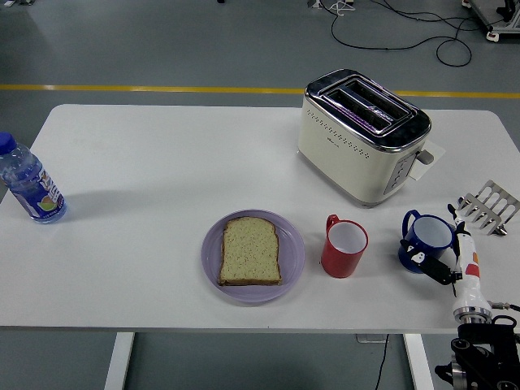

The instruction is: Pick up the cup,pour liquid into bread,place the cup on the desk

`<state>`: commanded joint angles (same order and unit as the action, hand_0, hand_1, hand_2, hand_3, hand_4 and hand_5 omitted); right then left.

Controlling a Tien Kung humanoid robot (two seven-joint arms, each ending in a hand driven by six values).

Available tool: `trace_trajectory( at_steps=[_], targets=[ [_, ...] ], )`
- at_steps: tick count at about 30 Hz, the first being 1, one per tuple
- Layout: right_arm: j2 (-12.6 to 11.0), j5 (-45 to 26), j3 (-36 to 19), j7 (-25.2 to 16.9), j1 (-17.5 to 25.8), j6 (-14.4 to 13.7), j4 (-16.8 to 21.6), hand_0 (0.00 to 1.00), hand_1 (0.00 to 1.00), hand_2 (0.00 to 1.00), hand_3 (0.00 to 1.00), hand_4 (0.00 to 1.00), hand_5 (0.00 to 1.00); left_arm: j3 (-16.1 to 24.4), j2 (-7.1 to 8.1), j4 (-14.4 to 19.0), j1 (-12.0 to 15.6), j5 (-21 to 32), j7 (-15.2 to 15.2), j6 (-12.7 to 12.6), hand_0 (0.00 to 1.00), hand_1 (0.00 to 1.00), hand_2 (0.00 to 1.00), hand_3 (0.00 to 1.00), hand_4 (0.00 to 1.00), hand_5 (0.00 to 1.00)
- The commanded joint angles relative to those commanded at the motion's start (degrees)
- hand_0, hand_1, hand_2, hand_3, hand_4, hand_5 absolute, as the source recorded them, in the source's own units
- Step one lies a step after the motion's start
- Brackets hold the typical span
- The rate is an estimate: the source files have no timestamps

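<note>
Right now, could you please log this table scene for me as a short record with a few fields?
Table: white table
Bread: one slice of bread flat on a purple plate, near the front centre
Red cup: red cup upright, right of the plate, not held
Blue cup: blue cup upright at the right hand; grasp unclear
Toaster: cream toaster behind the cups
Bottle: water bottle at the left edge
Rack: metal rack at the right edge
Left arm: not visible

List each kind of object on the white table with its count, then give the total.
Cups: 2, a red cup and a blue cup
Toaster: 1
Purple plate: 1
Bread slice: 1
Water bottle: 1
Metal rack: 1
Total: 7
</note>
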<state>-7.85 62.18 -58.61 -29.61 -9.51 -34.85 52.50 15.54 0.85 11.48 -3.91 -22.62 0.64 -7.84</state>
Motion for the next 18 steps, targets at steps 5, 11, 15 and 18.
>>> trace_trajectory(
  at_steps=[5, 11, 15, 18],
  targets=[
    [-0.24, 0.77, -0.8, 0.07, 0.98, 0.37, 1.21, 0.83, 0.649, 0.871, 0.998, 0.947, 0.066, -0.08, 0.07, 0.03, -0.01, 0.04, -0.01, 0.0, 0.649, 0.605, 0.594, 0.526, 0.296, 0.753],
    [-0.38, 0.67, -1.15, 0.26, 1.48, 2.73, 1.36, 0.878, 0.722, 0.901, 0.998, 0.948, 0.067, 0.3, 0.07, 0.02, 0.02, -0.16, -0.01, 0.0, 0.65, 0.605, 0.594, 0.526, 0.296, 0.752],
    [-0.33, 1.31, -1.13, 0.36, 1.56, 3.1, 1.41, 0.928, 0.789, 0.935, 0.998, 0.959, 0.079, 0.42, 0.07, 0.02, -0.02, -0.23, 0.01, -0.01, 0.65, 0.605, 0.594, 0.527, 0.297, 0.753],
    [-0.29, 1.96, -1.15, 0.4, 1.53, 3.22, 1.53, 0.928, 0.789, 0.935, 0.998, 0.959, 0.079, 0.35, 0.09, 0.01, -0.06, -0.16, 0.0, -0.02, 0.65, 0.605, 0.594, 0.527, 0.297, 0.753]
  ],
)
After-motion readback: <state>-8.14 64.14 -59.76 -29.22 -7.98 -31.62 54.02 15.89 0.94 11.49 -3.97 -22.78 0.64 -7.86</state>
